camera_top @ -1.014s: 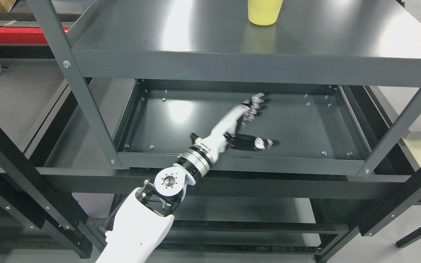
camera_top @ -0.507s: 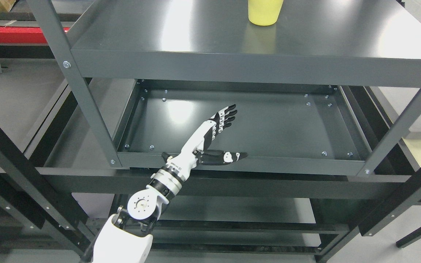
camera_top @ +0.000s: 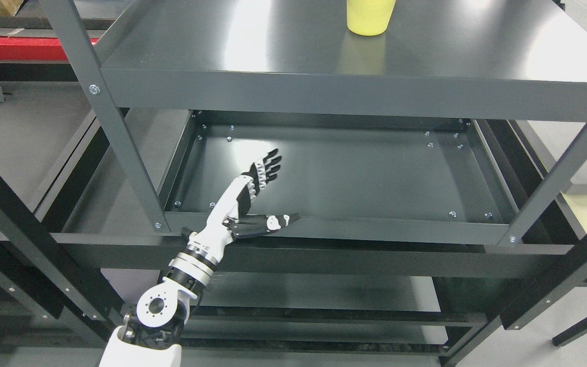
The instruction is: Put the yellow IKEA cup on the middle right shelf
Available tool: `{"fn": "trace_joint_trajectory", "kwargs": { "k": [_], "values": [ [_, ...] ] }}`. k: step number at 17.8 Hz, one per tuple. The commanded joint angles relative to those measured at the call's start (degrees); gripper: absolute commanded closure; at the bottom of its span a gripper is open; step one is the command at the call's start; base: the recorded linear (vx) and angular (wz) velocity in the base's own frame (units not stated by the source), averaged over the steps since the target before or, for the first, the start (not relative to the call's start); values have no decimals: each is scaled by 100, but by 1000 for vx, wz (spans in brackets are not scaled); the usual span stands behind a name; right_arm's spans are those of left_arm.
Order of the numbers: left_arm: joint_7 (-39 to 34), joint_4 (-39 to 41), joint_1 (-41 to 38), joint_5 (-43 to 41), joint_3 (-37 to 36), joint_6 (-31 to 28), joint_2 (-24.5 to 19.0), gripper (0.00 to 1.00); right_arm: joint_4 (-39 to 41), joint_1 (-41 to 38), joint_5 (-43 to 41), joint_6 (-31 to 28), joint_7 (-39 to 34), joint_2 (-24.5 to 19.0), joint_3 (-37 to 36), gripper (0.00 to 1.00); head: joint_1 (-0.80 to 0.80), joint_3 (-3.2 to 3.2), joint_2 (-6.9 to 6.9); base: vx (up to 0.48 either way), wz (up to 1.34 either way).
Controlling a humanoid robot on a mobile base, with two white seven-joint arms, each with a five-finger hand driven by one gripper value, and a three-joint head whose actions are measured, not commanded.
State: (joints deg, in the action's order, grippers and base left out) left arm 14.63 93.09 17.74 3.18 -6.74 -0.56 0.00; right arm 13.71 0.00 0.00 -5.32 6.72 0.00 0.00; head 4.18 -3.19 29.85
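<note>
- I saw the left hand (camera_top: pixel 245 204) at about 7 o'clock from the middle of the head view, its white arm (camera_top: pixel 145 326) rising from the bottom edge left of centre.
- Its fingers (camera_top: pixel 268 165) were stretched out flat and together, pointing toward 1 o'clock over the lower tray shelf (camera_top: pixel 375 178), while the thumb (camera_top: pixel 268 223) stuck out sideways toward 3 o'clock along the tray's front lip (camera_top: pixel 375 230).
- The hand was wide open and held nothing.
- The yellow cup (camera_top: pixel 370 18) stood upright on the upper shelf (camera_top: pixel 273 46), at 12 o'clock in the view and slightly right of centre, its top cut off by the picture's upper edge.
- The cup was well apart from the hand, one shelf level above it.
- I could make out a faint yellowish reflection of the cup on the glossy dark shelf surface just in front of it.
- A grey upright post (camera_top: pixel 105 117) of the rack ran at 10 o'clock from the hand.
- A red strip (camera_top: pixel 23 48) lay at the far left, behind the rack.
</note>
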Motion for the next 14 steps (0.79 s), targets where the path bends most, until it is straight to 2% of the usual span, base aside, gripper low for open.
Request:
{"fn": "trace_joint_trajectory", "kwargs": {
  "k": [1, 14],
  "values": [
    [-872, 315, -183, -11, 542, -32, -100, 1, 0, -79, -141, -5, -4, 100, 97, 1, 0, 0, 0, 0, 0],
    [-962, 315, -183, 16, 155, 12, -100, 1, 0, -79, -141, -5, -4, 100, 97, 1, 0, 0, 0, 0, 0]
  ]
}}
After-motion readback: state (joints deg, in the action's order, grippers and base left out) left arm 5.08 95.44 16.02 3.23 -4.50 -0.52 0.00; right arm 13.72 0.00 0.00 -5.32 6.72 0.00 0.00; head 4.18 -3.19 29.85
